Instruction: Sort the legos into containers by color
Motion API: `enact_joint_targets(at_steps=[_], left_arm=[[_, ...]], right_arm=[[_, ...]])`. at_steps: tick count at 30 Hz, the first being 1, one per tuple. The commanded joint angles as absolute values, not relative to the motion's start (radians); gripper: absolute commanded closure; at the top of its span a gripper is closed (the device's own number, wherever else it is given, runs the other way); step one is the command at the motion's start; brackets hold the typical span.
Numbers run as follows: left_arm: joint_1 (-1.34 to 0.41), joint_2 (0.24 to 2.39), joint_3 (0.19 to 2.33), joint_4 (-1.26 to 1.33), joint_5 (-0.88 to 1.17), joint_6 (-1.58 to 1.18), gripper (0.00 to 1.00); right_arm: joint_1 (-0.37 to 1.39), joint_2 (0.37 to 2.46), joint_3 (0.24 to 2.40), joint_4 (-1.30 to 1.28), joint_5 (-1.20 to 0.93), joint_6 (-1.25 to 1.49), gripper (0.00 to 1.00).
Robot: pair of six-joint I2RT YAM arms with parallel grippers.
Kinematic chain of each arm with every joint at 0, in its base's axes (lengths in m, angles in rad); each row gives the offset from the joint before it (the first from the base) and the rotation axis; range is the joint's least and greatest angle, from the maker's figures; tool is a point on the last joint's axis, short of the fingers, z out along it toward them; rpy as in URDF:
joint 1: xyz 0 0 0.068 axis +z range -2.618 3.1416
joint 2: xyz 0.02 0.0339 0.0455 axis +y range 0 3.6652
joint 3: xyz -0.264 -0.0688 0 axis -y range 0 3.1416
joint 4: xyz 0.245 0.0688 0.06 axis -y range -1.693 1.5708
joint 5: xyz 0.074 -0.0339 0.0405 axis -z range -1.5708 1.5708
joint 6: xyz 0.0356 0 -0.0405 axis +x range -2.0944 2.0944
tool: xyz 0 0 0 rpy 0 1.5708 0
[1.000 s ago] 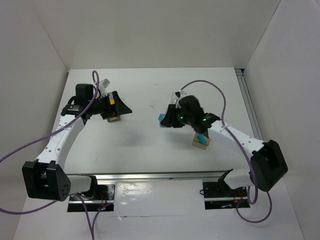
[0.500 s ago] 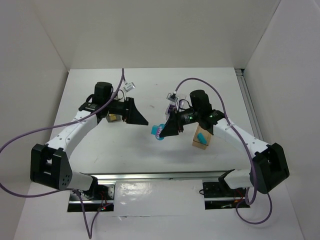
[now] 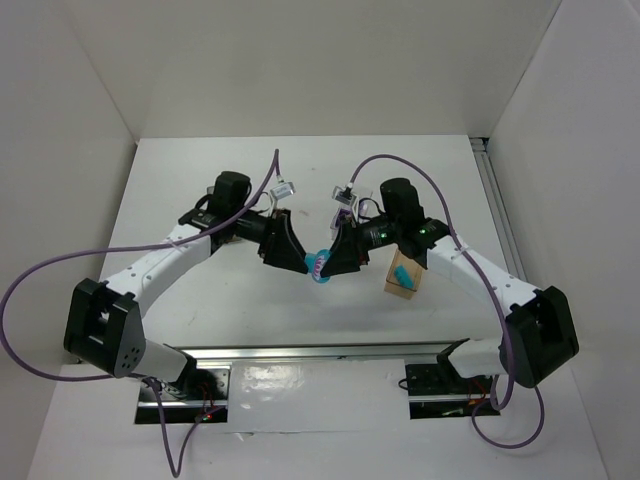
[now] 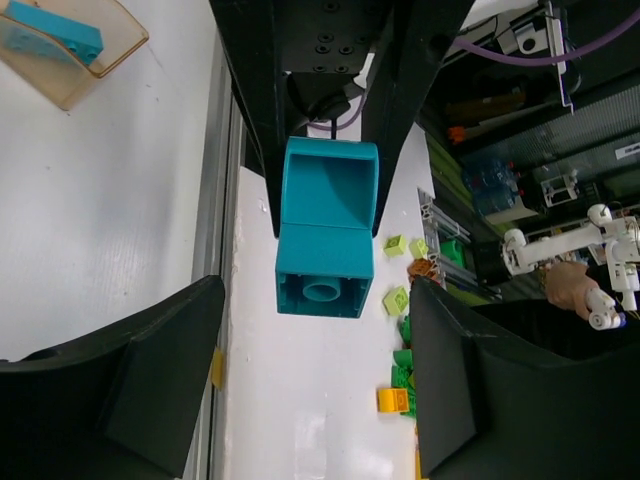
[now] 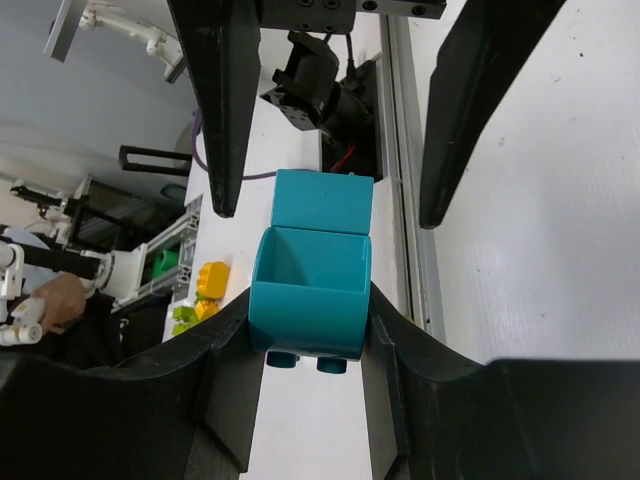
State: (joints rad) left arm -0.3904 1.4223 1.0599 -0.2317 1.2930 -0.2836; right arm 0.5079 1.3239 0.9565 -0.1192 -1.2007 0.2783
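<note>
The left gripper [image 3: 303, 264] is spread, fingers flanking but not touching the free end of the teal lego piece [image 3: 318, 266] in mid-air, and should square up before closing on its flat sides, while the right gripper [image 3: 325, 268], clenched on the other end, holds firm just left of the amber bin [image 3: 405, 290].

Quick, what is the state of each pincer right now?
Left pincer: open, its fingers on both sides of the teal brick, not touching it.
Right pincer: closed, holding the teal brick.
</note>
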Motion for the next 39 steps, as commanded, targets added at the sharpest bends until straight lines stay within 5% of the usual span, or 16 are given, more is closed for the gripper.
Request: enact_joint_targets(at_steps=[1, 7, 11, 15, 16, 27, 29, 32, 35, 39], left_arm=[[-0.403, 1.433, 1.063, -0.186, 1.356, -0.235, 0.21], [-0.414, 1.433, 1.084, -0.166, 1.347, -0.244, 0.4], [-0.423, 1.443, 1.106, -0.175, 1.347, -0.244, 0.42], [-0.423, 1.454, 1.115, -0.175, 1.321, -0.253, 0.82], [-0.423, 1.454, 1.115, -0.19, 1.309, -0.253, 0.99], [-0.253, 1.526, 1.085, -0.106, 1.157, -0.445, 1.0], [-0.253, 1.537, 1.1, -0.142, 1.079, -0.448, 1.0], [-0.31, 1.566, 1.167, -0.24, 0.92, -0.428, 1.0], [-0.443, 1.63, 1.32, -0.426, 0.665, -0.374, 1.0], [-0.52, 1.704, 1.393, -0.428, 0.617, -0.431, 1.0]], right_arm=[[0.512, 1.319, 1.0, -0.1, -1.227, 0.262, 0.86], [0.512, 1.319, 1.0, -0.1, -1.227, 0.262, 0.86], [0.512, 1.328, 1.0, -0.1, -1.227, 0.262, 0.86], [0.503, 1.338, 1.011, -0.158, -1.146, 0.244, 0.86], [0.503, 1.348, 1.031, -0.231, -1.108, 0.226, 0.86], [0.267, 1.21, 0.921, -0.391, -0.565, 0.345, 0.86], [0.21, 1.175, 0.9, -0.467, -0.311, 0.422, 0.86], [0.135, 1.175, 0.891, -0.541, -0.033, 0.504, 0.86], [0.11, 1.166, 0.853, -0.52, 0.009, 0.517, 0.86], [0.1, 1.192, 0.844, -0.511, 0.064, 0.526, 0.84]])
